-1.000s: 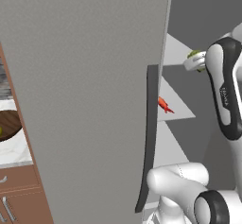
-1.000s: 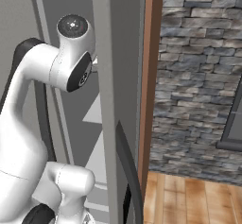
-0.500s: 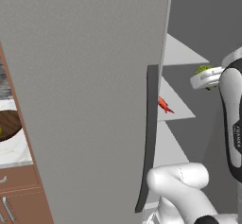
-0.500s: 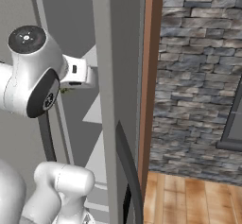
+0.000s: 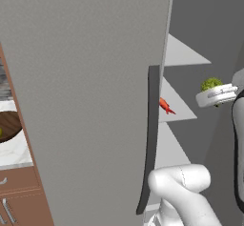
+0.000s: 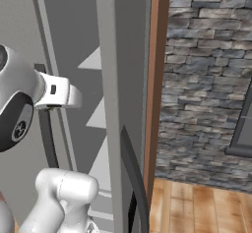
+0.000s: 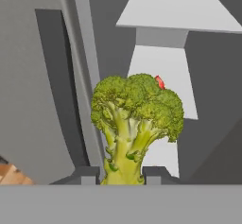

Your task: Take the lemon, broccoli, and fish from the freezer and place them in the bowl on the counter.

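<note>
Left base view was taken up by the freezer with its door swung wide, and past the door's left edge the bowl was seen on the counter. The fish lay at a white shelf's front edge, while the broccoli was pinched by its stalk in the gripper, clear of the shelves. The broccoli's transfer was judged to be in hand, calling next for a carry round the door to the bowl; no writing was legible.

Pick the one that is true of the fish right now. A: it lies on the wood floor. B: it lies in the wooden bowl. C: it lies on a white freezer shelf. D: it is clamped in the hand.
C: the fish lies on a white freezer shelf behind the open door, while the hand is closed on the broccoli.
</note>
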Available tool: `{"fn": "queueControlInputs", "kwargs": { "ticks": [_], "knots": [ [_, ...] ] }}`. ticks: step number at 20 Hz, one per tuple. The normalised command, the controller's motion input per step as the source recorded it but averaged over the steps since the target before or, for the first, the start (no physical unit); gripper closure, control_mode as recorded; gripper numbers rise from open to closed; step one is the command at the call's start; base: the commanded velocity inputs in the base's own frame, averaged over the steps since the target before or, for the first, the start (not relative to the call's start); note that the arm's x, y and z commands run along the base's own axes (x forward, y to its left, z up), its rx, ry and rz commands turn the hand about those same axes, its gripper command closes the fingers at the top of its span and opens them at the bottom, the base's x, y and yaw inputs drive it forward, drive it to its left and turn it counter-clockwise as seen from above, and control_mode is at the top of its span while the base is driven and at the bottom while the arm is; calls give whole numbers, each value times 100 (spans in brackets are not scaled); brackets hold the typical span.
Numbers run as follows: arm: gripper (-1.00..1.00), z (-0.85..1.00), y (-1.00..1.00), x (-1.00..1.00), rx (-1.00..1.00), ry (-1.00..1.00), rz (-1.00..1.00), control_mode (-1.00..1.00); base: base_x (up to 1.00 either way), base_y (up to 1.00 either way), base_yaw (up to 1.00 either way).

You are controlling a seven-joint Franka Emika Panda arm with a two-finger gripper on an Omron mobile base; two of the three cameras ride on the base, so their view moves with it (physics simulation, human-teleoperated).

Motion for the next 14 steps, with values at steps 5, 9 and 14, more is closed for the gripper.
{"fn": "queueControlInputs", "kwargs": {
  "ticks": [5, 9, 14],
  "knots": [
    [100, -6, 25, -21, -1, 0, -13, -100, 0, 0, 0],
    [100, 0, 18, -2, 0, 0, -14, -100, 0, 0, 0],
    [100, 0, 0, 0, 0, 0, -7, -100, 0, 0, 0]
  ]
}}
